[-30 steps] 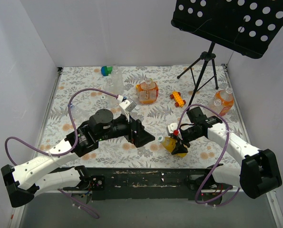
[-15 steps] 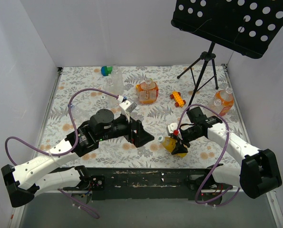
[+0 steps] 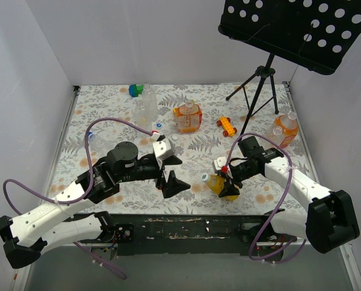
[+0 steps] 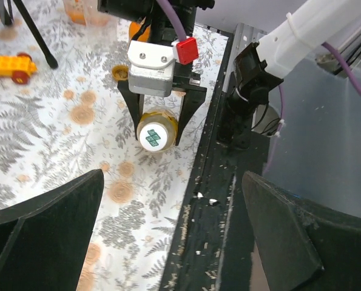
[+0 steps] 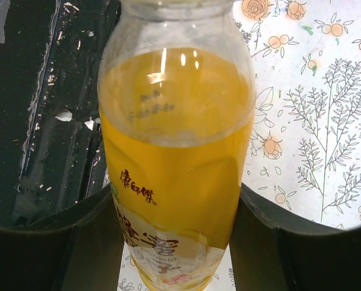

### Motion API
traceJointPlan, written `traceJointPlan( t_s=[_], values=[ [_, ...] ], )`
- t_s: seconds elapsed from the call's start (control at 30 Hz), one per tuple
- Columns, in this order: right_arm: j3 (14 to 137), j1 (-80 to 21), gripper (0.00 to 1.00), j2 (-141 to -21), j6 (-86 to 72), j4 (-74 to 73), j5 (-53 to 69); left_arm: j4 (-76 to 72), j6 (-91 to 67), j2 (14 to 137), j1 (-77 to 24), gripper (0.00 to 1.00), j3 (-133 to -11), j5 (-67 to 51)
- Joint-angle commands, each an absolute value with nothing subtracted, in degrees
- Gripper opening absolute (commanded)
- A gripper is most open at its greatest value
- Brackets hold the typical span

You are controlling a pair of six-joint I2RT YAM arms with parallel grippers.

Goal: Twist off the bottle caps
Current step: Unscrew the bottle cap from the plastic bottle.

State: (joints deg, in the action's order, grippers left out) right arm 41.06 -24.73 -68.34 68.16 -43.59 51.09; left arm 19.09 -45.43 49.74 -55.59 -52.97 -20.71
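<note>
The right pincer (image 3: 222, 185) pinches a yellow-filled bottle (image 5: 177, 163); its white cap (image 4: 155, 137) sits just ahead of the left pincer (image 3: 184, 173), spread wide.

Both arms are built of white moulded link shells joined by black cylindrical joint housings, and each rises from a bulky black base block. A purple cable (image 3: 119, 120) loops along the left arm (image 3: 50, 210). A second purple cable (image 3: 250, 134) trails along the right arm (image 3: 295, 182). The left gripper (image 3: 171, 173) has broad, black, wedge-shaped jaws. The right gripper (image 4: 158, 136) carries a silver-grey block with a small red tab above slim black jaws.
</note>
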Motion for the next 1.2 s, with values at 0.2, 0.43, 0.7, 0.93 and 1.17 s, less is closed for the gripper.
traceJointPlan(
  t_s=[0.2, 0.43, 0.7, 0.93, 1.17],
  values=[
    [41.6, -24.6, 0.12, -68.5, 69.7, -44.2, 54.1, 17.4, -30.3, 50.1, -55.4, 0.98, -50.4, -26.3],
    [41.9, -24.6, 0.12, -68.7, 70.4, -45.1, 54.2, 16.1, -30.0, 51.2, -55.3, 0.98, -49.0, -26.4],
    [41.9, -24.6, 0.12, -69.0, 70.4, -45.1, 54.1, 17.2, -30.0, 51.1, -55.3, 0.98, -49.0, -26.2],
    [42.0, -24.6, 0.12, -69.2, 70.3, -45.1, 54.1, 19.8, -29.4, 50.8, -55.3, 0.98, -49.3, -25.7],
    [42.0, -24.6, 0.11, -69.3, 70.4, -45.1, 54.0, 20.6, -29.4, 50.4, -55.3, 0.98, -49.0, -25.2]
  ],
)
